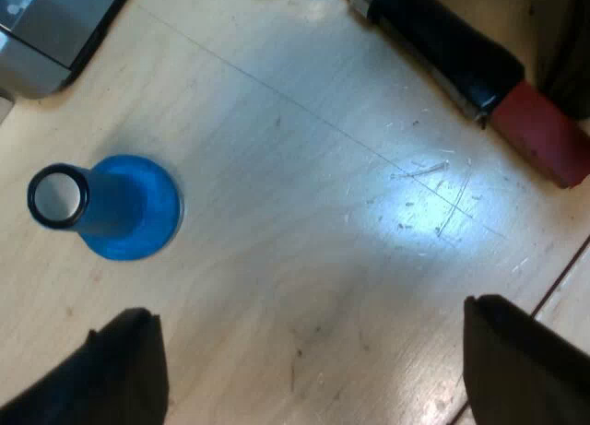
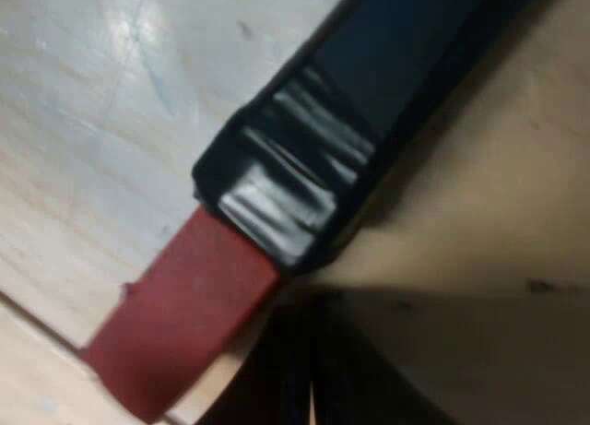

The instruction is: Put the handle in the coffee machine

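Note:
The metal holder's dark handle (image 1: 452, 42) lies flat on the wooden table, its red end (image 1: 544, 135) beyond my left gripper (image 1: 309, 351). That gripper hangs open above bare wood with nothing between its fingers. A blue tamper (image 1: 124, 208) stands upright on the table near one of its fingers (image 1: 120, 374). In the right wrist view the handle (image 2: 369, 102) and its red end (image 2: 184, 314) lie very close, and my right gripper (image 2: 309, 379) is a dark shape right beside the red end.
A corner of the espresso machine (image 1: 46, 29), silver and black, sits beyond the tamper. A seam in the wooden table (image 1: 562, 287) runs close to my other left finger (image 1: 525, 370).

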Available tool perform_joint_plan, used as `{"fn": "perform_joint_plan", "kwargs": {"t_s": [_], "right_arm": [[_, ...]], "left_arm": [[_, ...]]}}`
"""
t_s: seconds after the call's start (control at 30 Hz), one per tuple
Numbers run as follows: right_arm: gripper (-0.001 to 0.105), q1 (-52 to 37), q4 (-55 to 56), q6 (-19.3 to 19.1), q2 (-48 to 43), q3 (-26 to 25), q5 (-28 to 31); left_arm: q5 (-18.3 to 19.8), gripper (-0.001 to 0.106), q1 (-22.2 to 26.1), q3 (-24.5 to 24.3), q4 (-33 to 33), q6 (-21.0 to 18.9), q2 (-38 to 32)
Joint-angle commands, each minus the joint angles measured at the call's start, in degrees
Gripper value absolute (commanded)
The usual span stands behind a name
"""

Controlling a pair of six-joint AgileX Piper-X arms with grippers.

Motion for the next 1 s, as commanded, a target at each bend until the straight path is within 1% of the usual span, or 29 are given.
{"fn": "perform_joint_plan", "kwargs": {"t_s": [0.03, 0.17, 0.27, 0.33, 0.43, 0.53, 0.6, 0.77, 0.8, 0.9, 0.97, 1.0], "right_arm": [[0.000, 0.2, -3.4, 2.3, 1.5, 0.3, -1.7], [0.000, 0.2, -6.6, 4.2, 4.3, -1.7, -1.9], [0.000, 0.2, -7.5, 4.4, 7.1, -4.6, -1.8], [0.000, 0.2, -8.9, 4.4, 9.3, -7.2, -0.9], [0.000, 0.2, -10.5, 4.4, 11.1, -9.6, 1.4], [0.000, 0.2, -12.4, 4.4, 11.6, -10.4, 4.3], [0.000, 0.2, -12.6, 4.4, 11.5, -10.4, 4.4], [0.000, 0.2, -8.0, 4.4, 10.1, -10.4, 4.2], [0.000, 0.2, -3.7, 4.2, 8.9, -10.4, 4.4], [0.000, 0.2, 1.5, 4.2, 6.6, -10.4, 4.6], [0.000, 0.2, 5.1, 3.5, 5.1, -10.4, 4.9], [0.000, 0.2, 7.5, 2.3, 4.0, -10.4, 4.8]], "left_arm": [[-1.2, 0.068, -0.3, -0.5, 1.1, -0.5, 0.1], [-1.1, 0.068, -0.3, -0.5, 2.1, -0.5, 0.1], [-1.1, 0.068, -0.3, -0.5, 2.1, -0.6, 0.1], [-1.9, 0.068, -0.3, -0.5, 2.4, -0.7, 0.1], [-3.8, 0.068, -0.3, -0.5, 3.2, -0.7, 0.1], [-6.0, 0.068, -0.3, -0.5, 3.7, -0.5, 0.1], [-7.2, 0.068, -0.3, -0.5, 4.4, -0.1, 0.1], [-7.5, 0.068, -0.3, -0.5, 5.0, -0.1, 0.1], [-7.5, 0.068, -0.3, -0.5, 5.0, -0.1, 0.1], [-7.5, 0.068, -0.3, -0.5, 5.0, -0.1, 0.1], [-7.5, 0.068, -0.3, -0.5, 5.0, -0.1, 0.1], [-7.5, 0.068, -0.3, -0.5, 5.0, -0.1, 0.1]]}}
